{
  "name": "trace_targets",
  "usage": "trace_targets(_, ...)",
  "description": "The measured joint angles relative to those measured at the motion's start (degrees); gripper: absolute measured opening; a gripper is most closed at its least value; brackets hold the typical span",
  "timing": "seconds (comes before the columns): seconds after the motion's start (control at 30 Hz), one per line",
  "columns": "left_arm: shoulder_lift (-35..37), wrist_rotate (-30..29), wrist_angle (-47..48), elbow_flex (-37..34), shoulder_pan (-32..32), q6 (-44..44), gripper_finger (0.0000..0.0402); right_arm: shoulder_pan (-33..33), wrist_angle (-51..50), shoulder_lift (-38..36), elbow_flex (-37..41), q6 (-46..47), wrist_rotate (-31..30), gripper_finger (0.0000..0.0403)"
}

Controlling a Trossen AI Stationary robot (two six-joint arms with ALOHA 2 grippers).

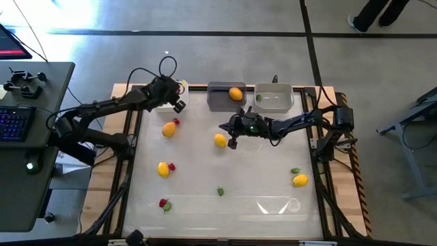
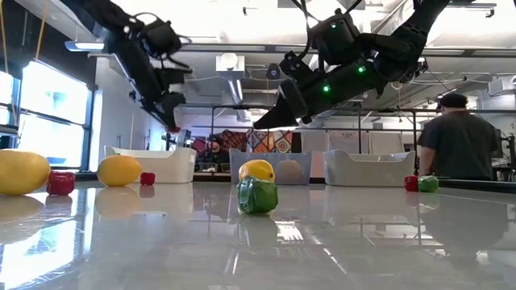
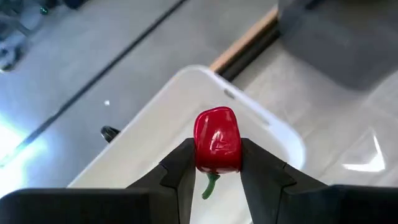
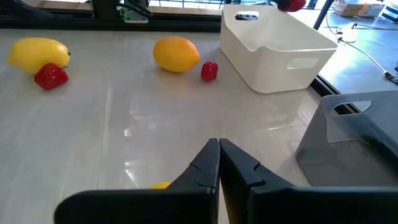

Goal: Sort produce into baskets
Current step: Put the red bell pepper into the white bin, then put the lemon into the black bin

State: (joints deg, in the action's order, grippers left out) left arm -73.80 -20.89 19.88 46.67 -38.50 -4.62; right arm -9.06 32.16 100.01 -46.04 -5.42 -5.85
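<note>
My left gripper (image 3: 217, 163) is shut on a small red pepper (image 3: 217, 140) above the white basket (image 3: 168, 130) at the table's far left. It also shows in the high view (image 1: 179, 104) and the low view (image 2: 172, 122). My right gripper (image 4: 219, 155) is shut and empty, raised above mid-table (image 1: 229, 134) beside a yellow fruit (image 1: 220, 140). The dark grey basket (image 1: 220, 100) holds an orange fruit (image 1: 236, 93). The light grey basket (image 1: 278, 102) holds a green bit (image 1: 259, 98). My left gripper pinches the red pepper's two sides (image 3: 200, 158) between its two fingers, at the end with the green stem (image 3: 210, 185). The stem points back between the fingers. The pepper is lifted clear, over the white basket's open top.
Loose on the table: a yellow fruit (image 1: 168, 129) with a red bit (image 1: 176, 121), a yellow fruit (image 1: 163, 169) with a red bit (image 1: 171, 166), a red and green pair (image 1: 164, 203), two green bits (image 1: 220, 191), two yellow fruits (image 1: 300, 180). A person (image 2: 450, 145) stands beyond the table.
</note>
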Motion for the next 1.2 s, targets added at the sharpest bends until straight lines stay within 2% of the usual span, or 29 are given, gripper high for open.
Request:
trace_targets(0.27,-9.3,8.2,-3.4,0.0,-6.6,-1.1,0.0099,0.0,-1.6,0.0,0.0,0.0,0.0,0.0)
trace_targets(0.57,-15.6,8.2,-4.3,0.0,-6.9,-3.5,0.011,0.0,-2.4,0.0,0.0,0.0,0.0,0.0)
trace_targets(0.83,-14.1,2.4,-6.6,0.0,-4.0,-4.6,0.0175,0.0,-2.4,0.0,0.0,0.0,0.0,0.0)
trace_targets(0.97,-12.4,2.1,-6.8,0.0,-3.3,-4.5,0.0206,0.0,-2.4,0.0,0.0,0.0,0.0,0.0)
trace_targets(1.1,-10.4,1.7,-7.3,-0.1,-3.0,-3.9,0.0218,0.0,-2.0,0.0,0.0,0.0,0.0,0.0)
trace_targets(1.2,-7.8,-0.6,-14.7,-3.7,-3.0,-3.8,0.0215,0.0,-1.0,0.0,0.0,0.0,0.0,0.0)
